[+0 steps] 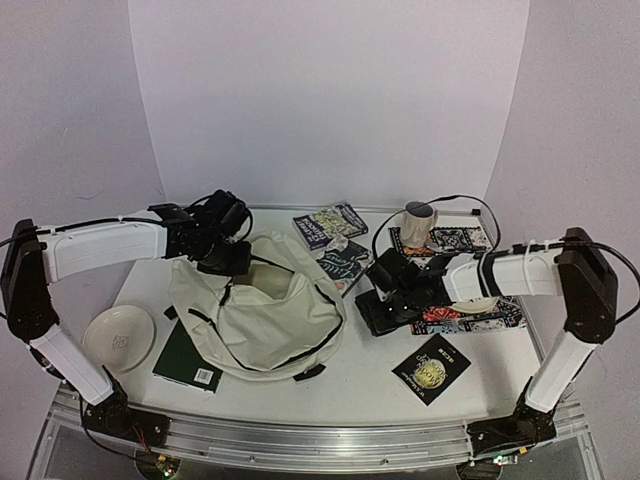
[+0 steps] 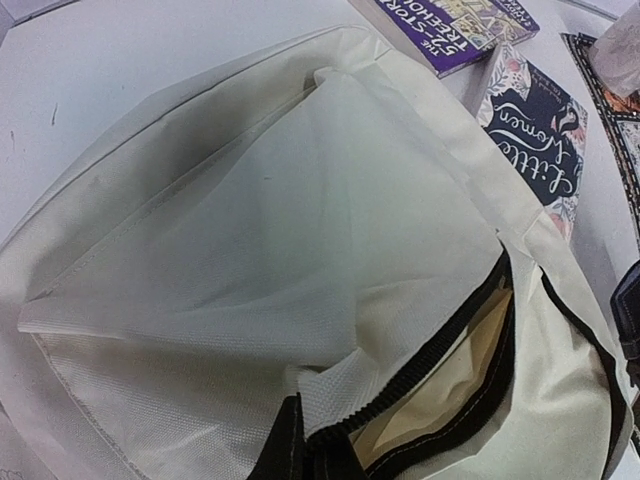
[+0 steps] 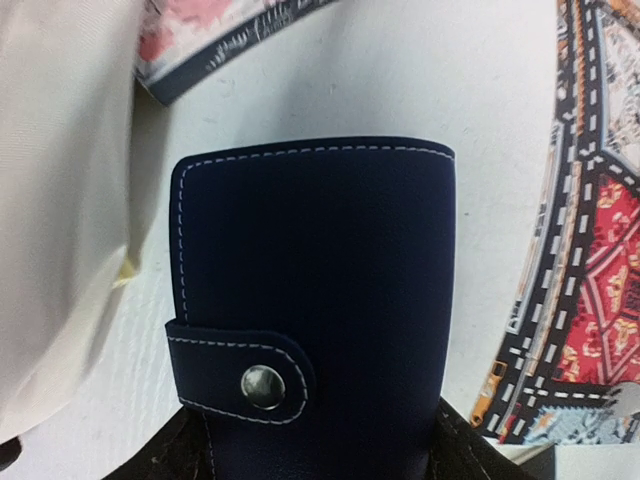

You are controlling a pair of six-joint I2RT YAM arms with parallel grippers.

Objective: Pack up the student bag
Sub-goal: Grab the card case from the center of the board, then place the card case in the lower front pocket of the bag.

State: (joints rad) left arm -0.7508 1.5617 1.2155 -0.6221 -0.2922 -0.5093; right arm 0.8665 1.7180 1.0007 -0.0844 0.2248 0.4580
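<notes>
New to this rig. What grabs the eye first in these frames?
The big cream student bag slumps centre-left in the top view, its black zipper mouth gaping, and the left gripper is shut on its far rim. Next comes the right gripper, straddling a navy snap-button wallet just right of the bag. Whether it has a grip yet isn't clear.

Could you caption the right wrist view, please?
Right gripper around a navy snap-button wallet between cream bag and patterned mat.
</notes>
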